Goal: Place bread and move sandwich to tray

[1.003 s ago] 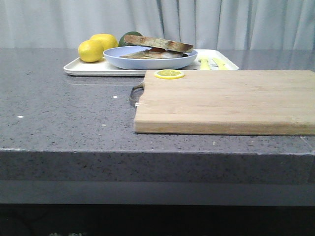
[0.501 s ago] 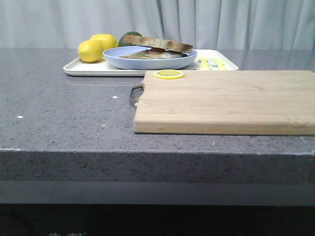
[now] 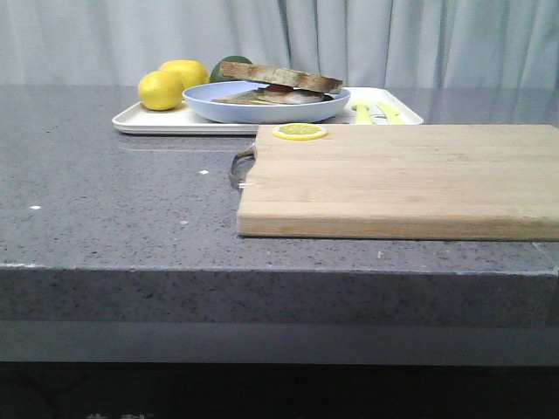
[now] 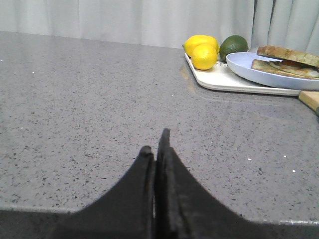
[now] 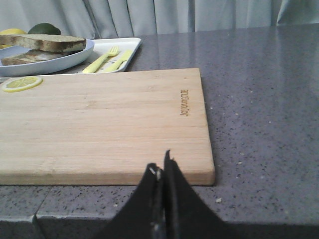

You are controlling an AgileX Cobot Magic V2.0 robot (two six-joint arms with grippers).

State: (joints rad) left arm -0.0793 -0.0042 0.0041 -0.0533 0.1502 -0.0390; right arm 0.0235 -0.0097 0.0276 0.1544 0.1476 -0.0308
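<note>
Sandwich (image 3: 278,85): on the blue plate (image 3: 218,106), atop the white tray (image 3: 157,122) at the far side of the counter; well apart from both sets of fingers.
Left gripper (image 4: 155,144): fingers pressed together, holding nothing, over bare counter.
Right gripper (image 5: 163,164): fingers closed, empty, at the near edge of the cutting board (image 3: 410,179).
Count: two lemons (image 3: 162,90), one avocado (image 4: 234,46), one lemon slice (image 3: 300,132), one cutting board.

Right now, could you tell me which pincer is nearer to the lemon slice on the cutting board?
Right, I'd judge. The right pincer, shut, sits at the cutting board's near edge, the lemon slice at its far corner. The left pincer, shut, is over bare counter beside the board.
</note>
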